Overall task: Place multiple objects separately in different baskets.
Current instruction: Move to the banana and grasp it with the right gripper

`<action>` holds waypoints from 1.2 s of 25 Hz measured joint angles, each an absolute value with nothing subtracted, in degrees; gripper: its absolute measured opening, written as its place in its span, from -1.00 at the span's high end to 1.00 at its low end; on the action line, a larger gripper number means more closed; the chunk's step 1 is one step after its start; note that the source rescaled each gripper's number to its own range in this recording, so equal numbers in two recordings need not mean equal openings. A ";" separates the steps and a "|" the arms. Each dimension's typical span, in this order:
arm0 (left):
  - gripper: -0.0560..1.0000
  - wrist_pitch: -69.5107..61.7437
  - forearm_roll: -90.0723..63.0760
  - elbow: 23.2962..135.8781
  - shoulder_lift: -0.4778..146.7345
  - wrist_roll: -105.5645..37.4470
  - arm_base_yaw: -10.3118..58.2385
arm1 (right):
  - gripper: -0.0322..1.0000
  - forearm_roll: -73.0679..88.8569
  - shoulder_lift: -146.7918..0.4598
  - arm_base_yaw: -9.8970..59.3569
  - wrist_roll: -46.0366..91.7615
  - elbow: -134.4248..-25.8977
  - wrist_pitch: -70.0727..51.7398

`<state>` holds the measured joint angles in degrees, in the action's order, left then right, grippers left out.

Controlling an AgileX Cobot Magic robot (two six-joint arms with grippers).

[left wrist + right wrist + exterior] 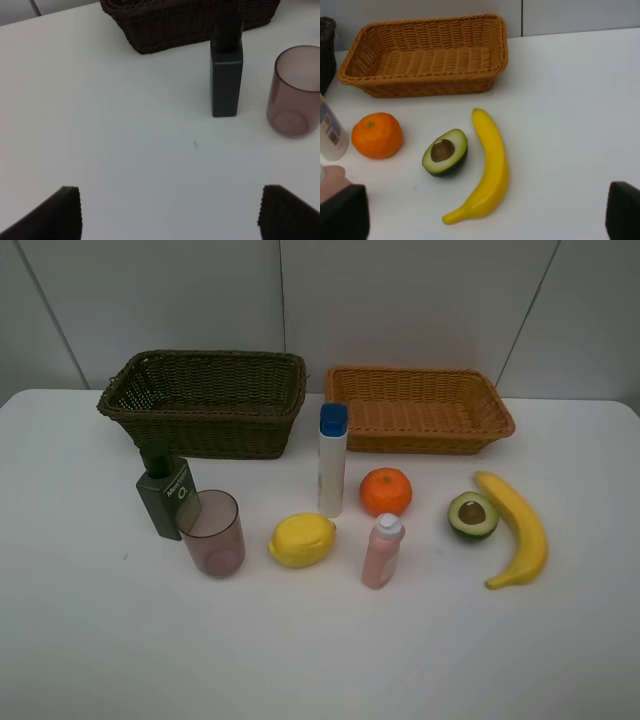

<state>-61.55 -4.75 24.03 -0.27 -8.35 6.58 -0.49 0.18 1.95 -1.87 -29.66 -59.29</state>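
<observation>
Grippers point(170, 210) point(485, 210) agape; two baskets point(210, 435) point(430, 438), eight objects point(520, 525) point(473, 515) point(386, 491) point(301, 540) point(167, 498) point(212, 533) point(332, 465) point(382, 555).

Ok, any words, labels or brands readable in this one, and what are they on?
Dark green pump bottle: white lettering on its front, too blurred to read.
Tall white bottle: a printed patch on its side in the right wrist view, too small to read.
No other text is visible, and none can be quoted.

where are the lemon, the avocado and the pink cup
lemon point(301, 540), exterior high view, middle of its rind
avocado point(443, 150), right wrist view, on the brown pit
pink cup point(295, 95), left wrist view, on its side wall
</observation>
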 joint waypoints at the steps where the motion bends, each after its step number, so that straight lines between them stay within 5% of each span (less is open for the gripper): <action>1: -0.90 -61.55 -4.75 24.03 -0.27 -8.35 6.58 | -1.00 -0.49 0.18 1.95 -1.87 -29.66 -59.29; 30: -0.90 -61.55 -4.75 24.03 -0.27 -8.35 6.58 | -1.00 -0.54 -6.55 1.95 -1.87 -33.68 -59.26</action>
<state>-61.55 -4.75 24.03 -0.27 -8.35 6.58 -0.54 -6.55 1.95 -1.87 -33.68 -59.26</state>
